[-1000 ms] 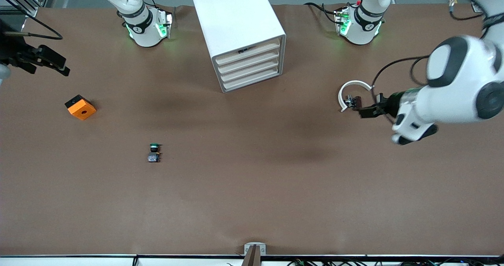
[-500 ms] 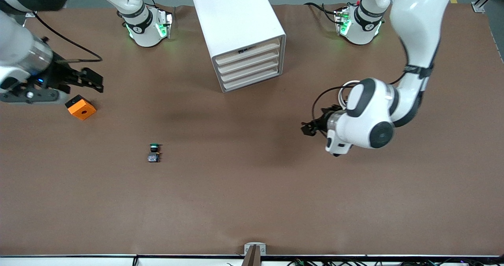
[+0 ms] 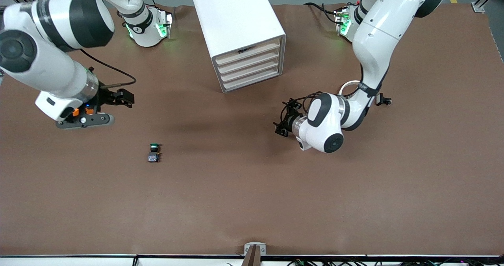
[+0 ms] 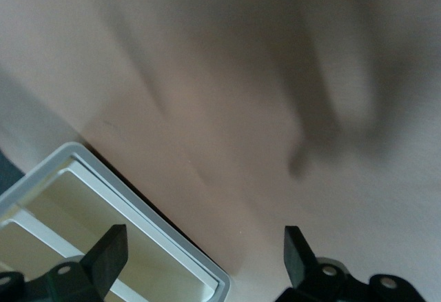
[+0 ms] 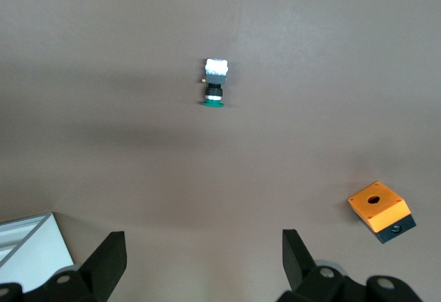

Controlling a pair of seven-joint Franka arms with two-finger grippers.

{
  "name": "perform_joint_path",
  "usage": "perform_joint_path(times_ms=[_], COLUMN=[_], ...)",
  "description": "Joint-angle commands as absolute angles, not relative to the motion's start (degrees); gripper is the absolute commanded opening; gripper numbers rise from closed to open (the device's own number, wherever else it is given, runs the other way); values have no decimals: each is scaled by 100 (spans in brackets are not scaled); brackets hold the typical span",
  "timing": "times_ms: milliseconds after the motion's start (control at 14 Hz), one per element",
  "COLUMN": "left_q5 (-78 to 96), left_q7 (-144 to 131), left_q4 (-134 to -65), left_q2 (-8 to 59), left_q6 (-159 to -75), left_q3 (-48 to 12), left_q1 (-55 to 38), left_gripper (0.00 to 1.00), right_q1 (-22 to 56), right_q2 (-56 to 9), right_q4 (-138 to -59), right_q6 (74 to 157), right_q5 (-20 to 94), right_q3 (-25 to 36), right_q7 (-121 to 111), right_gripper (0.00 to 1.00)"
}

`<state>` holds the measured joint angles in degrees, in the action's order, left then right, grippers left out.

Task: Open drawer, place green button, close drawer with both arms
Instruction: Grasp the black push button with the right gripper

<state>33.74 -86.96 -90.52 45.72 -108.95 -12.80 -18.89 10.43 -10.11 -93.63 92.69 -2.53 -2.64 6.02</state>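
The white cabinet [image 3: 238, 26] stands between the two arm bases, and its four cream drawer fronts [image 3: 250, 67] are all shut. Out on the brown table, nearer the front camera, lies the button [image 3: 154, 152] on its side, green cap and dark base; the right wrist view shows the button [image 5: 215, 85] too. My right gripper [image 3: 128, 98] hangs open and empty over the table toward the right arm's end, with its open fingers in the right gripper [image 5: 203, 260] wrist view. My left gripper [image 3: 281, 121] is open and empty over the table, nearer the camera than the cabinet. The left gripper [image 4: 203, 260] looks at a cabinet corner [image 4: 103, 247].
An orange square block [image 5: 380, 209] with a hole lies on the table under the right arm's wrist, mostly hidden in the front view. A white arc clip [image 3: 349, 85] and a small black clip [image 3: 384, 100] lie near the left arm's forearm.
Both arms have swung in from the table's ends toward the middle. The left gripper left the white arc clip; the right gripper passed over the orange block. Nothing was grasped.
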Motion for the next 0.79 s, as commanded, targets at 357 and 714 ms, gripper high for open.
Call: perform_joint_path(times_ms=[357,714], left_q5=[4508,4518], left_q7=[-9893,-10608], left_q4=[-8974,-8886], left_q2=[5159,5124], left_q6=[-10767,-10224], left_q3=[-1266,-1266], left_q1=[-2705,-2672], left_gripper=[100,100], right_q1=[1116,985], right_q2=[-2223,-2645], right_q4=[-9570,-10184], right_q6=[10492,11940], right_q5=[-352,-316], right_q3=[-229,-220], right_q7=[659,879], right_gripper=[100,100])
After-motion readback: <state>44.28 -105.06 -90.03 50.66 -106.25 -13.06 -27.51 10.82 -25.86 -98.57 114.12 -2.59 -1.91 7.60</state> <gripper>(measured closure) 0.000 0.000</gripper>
